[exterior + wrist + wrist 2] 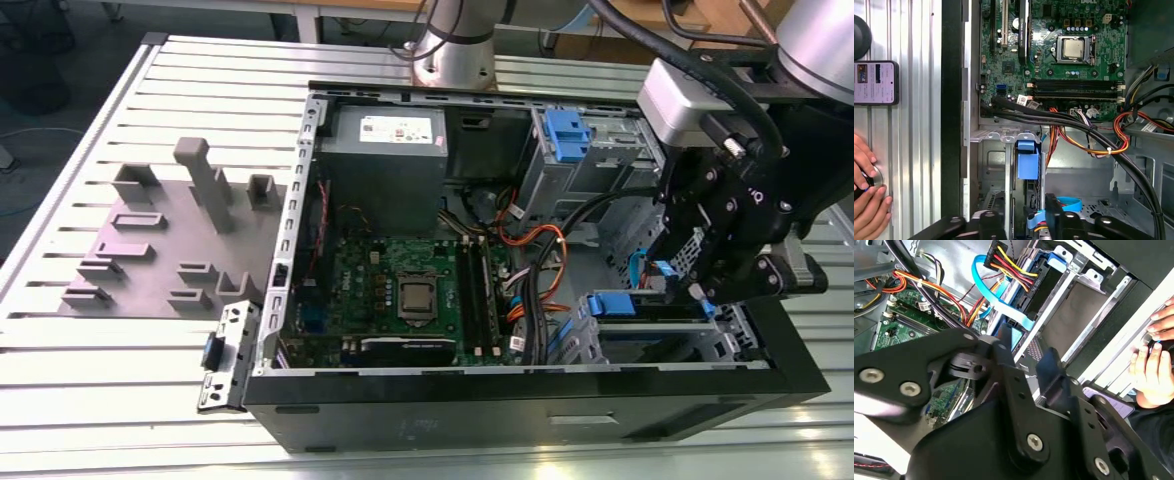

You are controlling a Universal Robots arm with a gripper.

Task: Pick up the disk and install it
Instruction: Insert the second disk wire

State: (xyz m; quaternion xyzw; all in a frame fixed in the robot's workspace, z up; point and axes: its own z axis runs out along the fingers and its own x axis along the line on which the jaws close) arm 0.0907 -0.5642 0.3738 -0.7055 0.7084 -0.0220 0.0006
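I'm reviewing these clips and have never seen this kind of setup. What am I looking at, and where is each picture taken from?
One robot arm works over an open computer case on a slatted table. The exterior view looks down from off the arm. Both wrist views come from cameras riding on the arm. The black gripper sits at the drive bays on the exterior view's right, among blue brackets and cables. I cannot tell whether it holds the disk. A person's hands and a phone lie beside the case.
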